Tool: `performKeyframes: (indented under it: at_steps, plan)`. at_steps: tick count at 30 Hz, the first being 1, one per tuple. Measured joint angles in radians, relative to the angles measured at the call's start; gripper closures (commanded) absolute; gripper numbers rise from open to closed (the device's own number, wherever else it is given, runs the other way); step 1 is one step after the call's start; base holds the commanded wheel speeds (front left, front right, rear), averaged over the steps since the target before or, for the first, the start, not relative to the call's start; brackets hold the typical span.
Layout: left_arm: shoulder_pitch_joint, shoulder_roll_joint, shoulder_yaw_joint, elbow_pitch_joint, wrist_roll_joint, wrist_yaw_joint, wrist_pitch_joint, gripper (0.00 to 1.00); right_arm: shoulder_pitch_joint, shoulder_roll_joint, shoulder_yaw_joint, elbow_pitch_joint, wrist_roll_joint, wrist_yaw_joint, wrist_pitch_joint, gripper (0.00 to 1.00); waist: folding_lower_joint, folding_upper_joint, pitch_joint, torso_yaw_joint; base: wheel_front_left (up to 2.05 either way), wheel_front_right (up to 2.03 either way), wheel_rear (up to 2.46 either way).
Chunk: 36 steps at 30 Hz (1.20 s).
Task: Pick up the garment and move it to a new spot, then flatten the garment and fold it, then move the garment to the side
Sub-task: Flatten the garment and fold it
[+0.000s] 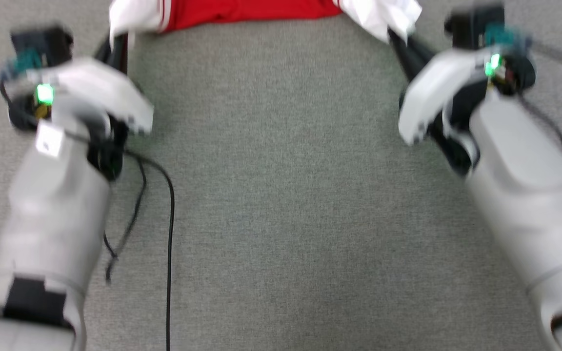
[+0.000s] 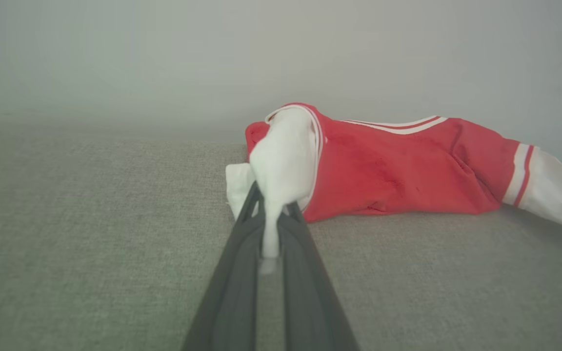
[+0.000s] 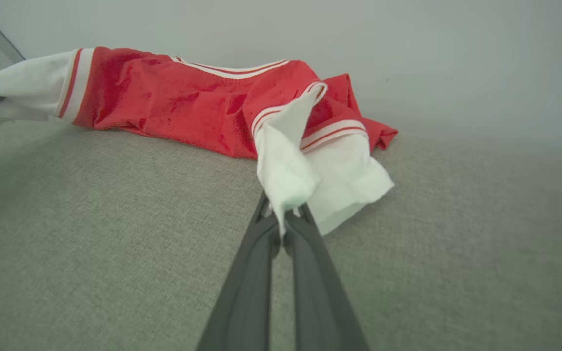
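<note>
Holding the garment [image 1: 242,12] by both white sleeves near the far edge of the grey carpet [image 1: 281,195].

We have our left pincer [image 1: 119,41] clamped on the left sleeve [image 2: 286,156] and our right pincer [image 1: 397,38] clamped on the right sleeve [image 3: 286,175]. The red body lies bunched on the carpet between them, close to the wall [image 2: 281,58]. We judge the grasp made and the move to a new spot in hand. Flattening, folding and setting it aside are all left. We can read no lettering or brand: the cloth in sight is plain red with red-and-white striped trim.
</note>
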<state>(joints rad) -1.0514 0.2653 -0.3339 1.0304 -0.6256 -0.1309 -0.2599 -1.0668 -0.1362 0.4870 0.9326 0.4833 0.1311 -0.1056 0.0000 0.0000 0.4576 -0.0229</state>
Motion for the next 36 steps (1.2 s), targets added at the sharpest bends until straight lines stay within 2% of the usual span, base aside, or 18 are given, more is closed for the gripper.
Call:
performKeyframes:
  at_steps: [5, 8, 12, 17, 23, 29, 36]
  plan:
    - [0.190, 0.027, 0.021, -0.096, -0.031, 0.000, 0.000, 1.00, 0.178, -0.044, 0.045, -0.071, 0.084, 0.000, -0.008, 1.00, -0.0002, 0.0000, -0.075, -0.002, 0.00, 0.00, 0.00]
    - [0.292, 0.035, 0.047, -0.172, -0.016, 0.003, -0.002, 1.00, 0.263, -0.077, 0.054, -0.121, 0.129, 0.000, 0.001, 1.00, -0.0002, 0.0001, -0.122, -0.003, 0.00, 0.00, 0.00]
    - [0.445, 0.050, 0.081, -0.279, 0.027, 0.029, -0.002, 1.00, 0.385, -0.134, 0.052, -0.179, 0.160, 0.000, 0.009, 1.00, -0.0003, 0.0001, -0.185, -0.003, 0.00, 0.00, 0.00]
    - [0.651, 0.053, 0.118, -0.391, 0.047, 0.056, -0.002, 1.00, 0.542, -0.184, 0.006, -0.264, 0.189, 0.000, 0.011, 1.00, -0.0004, 0.0001, -0.264, -0.003, 0.00, 0.00, 0.00]
    - [0.855, 0.042, 0.105, -0.502, 0.040, 0.083, 0.012, 1.00, 0.753, -0.213, -0.068, -0.376, 0.193, 0.000, 0.064, 1.00, -0.0003, 0.0000, -0.360, 0.005, 0.00, 0.00, 0.00]
    - [1.044, 0.051, 0.104, -0.610, 0.031, 0.145, 0.046, 1.00, 0.975, -0.194, -0.217, -0.495, 0.137, 0.000, 0.114, 1.00, -0.0003, 0.0001, -0.440, 0.019, 0.00, 0.00, 0.00]
    - [1.178, 0.070, 0.090, -0.696, 0.043, 0.201, 0.073, 1.00, 1.213, -0.101, -0.411, -0.674, 0.011, 0.000, 0.207, 1.00, -0.0002, 0.0001, -0.473, 0.047, 0.00, 0.00, 0.00]
